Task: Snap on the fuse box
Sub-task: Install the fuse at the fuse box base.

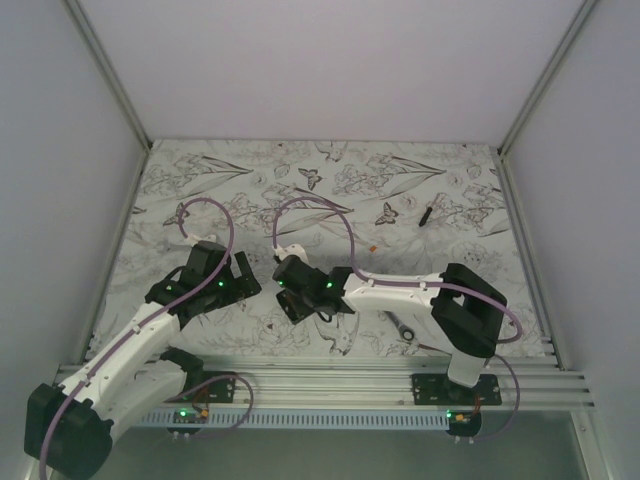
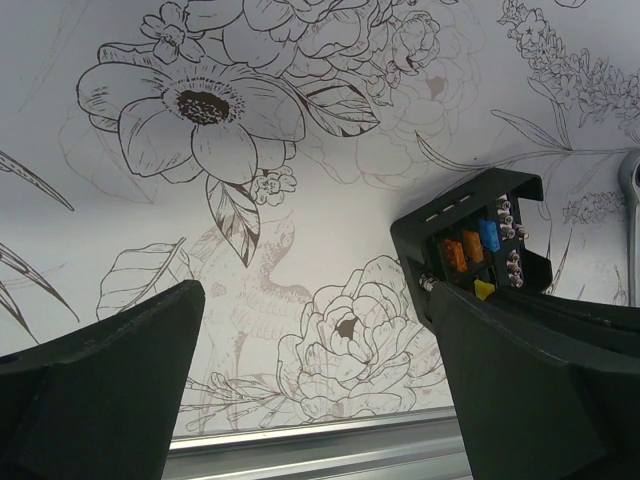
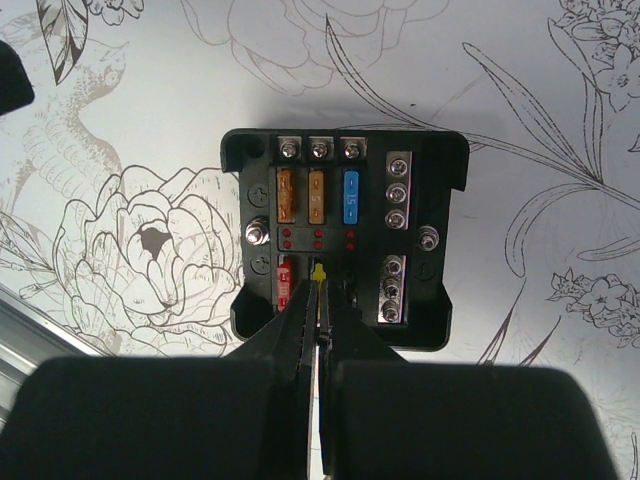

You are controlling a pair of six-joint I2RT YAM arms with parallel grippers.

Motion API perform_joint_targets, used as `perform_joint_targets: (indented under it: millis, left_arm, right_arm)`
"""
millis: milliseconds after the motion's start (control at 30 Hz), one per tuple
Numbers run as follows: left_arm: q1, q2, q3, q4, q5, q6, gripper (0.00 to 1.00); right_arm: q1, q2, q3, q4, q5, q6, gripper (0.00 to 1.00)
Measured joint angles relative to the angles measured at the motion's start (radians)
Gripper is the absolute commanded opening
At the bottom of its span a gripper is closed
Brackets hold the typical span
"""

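The fuse box (image 3: pixel 442 300) is a black square box lying open on the flower-patterned table. It holds two orange fuses, a blue one and a red one. My right gripper (image 3: pixel 320 290) reaches over its near edge, shut on a small yellow fuse (image 3: pixel 318 271) that sits in the lower row beside the red fuse. In the left wrist view the fuse box (image 2: pixel 440 215) lies at the right, partly behind my right-hand finger (image 2: pixel 540 380). My left gripper (image 2: pixel 315 380) is open and empty beside the box. In the top view both grippers, left (image 1: pixel 245 285) and right (image 1: pixel 293 300), meet near the table's front; the box is partly hidden under the right one.
A silver wrench (image 1: pixel 403 326) lies under the right arm and shows at the right edge of the left wrist view (image 2: pixel 630 190). A small thin black stick (image 1: pixel 425 214) lies at the back right. An aluminium rail (image 2: pixel 320 445) runs along the near table edge.
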Motion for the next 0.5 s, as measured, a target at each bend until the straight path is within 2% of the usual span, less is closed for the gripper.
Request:
perform_joint_targets:
  millis: [267,500]
  left_arm:
    - [0.0,0.007,0.0,0.001,0.016,0.0,1.0]
    - [0.0,0.026,0.0,0.002,0.026,0.0,1.0]
  right_arm:
    - [0.0,0.002,0.006,-0.011,-0.001,-0.006,0.0]
    - [0.0,0.048,0.074,-0.059,-0.01,-0.03,0.0]
